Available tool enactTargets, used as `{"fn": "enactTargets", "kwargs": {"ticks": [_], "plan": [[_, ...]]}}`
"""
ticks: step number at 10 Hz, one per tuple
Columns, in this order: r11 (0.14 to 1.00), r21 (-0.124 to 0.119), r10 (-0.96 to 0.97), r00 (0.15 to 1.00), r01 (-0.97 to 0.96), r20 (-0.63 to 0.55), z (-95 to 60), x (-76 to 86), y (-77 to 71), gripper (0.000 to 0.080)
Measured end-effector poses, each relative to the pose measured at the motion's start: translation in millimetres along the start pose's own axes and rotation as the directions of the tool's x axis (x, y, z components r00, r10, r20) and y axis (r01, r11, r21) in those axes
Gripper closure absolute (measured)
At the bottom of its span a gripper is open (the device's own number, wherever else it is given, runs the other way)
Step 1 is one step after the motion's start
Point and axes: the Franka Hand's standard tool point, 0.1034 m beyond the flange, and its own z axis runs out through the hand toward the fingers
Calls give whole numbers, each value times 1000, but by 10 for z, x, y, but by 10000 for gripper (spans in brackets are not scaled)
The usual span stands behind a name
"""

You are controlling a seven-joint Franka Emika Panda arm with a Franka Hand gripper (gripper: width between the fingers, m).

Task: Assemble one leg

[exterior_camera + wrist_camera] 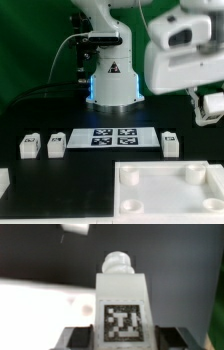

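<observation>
In the wrist view a white leg (pixel 121 297) with a black-and-white tag on its face sits between my gripper's (pixel 122 338) dark fingers (pixel 80 338), its rounded end pointing away from the camera. The jaws press on both its sides. In the exterior view the gripper (pixel 209 108) hangs at the right, above the table, with the white leg in it. Three more white legs stand on the black table: two at the exterior view's left (pixel 29 147) (pixel 56 144) and one right of the marker board (pixel 170 142).
The marker board (pixel 113 138) lies in the middle of the table. The large white square panel (pixel 168 186) with round corner sockets lies at the front right. Another white part (pixel 3 181) shows at the front left edge. The robot base (pixel 112 80) stands behind.
</observation>
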Motion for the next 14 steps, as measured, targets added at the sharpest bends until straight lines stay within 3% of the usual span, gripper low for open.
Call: {"fn": "enactTargets", "kwargs": {"ticks": [2, 5, 6, 7, 8, 10, 11, 14], "plan": [[1000, -25, -20, 968, 14, -250, -274, 331, -2, 508], [999, -47, -31, 855, 8, -517, -247, 336, 52, 508], [999, -50, -32, 844, 7, -536, -203, 298, 65, 508], [997, -74, -67, 838, 32, -542, -194, 332, 141, 508], [993, -113, -98, 807, 40, -582, -88, 466, 393, 508], [988, -150, -130, 763, 44, -633, -3, 743, 595, 508], [988, -151, -128, 763, 41, -633, 58, 809, 689, 508], [988, -147, -125, 765, 41, -632, 68, 808, 679, 508]]}}
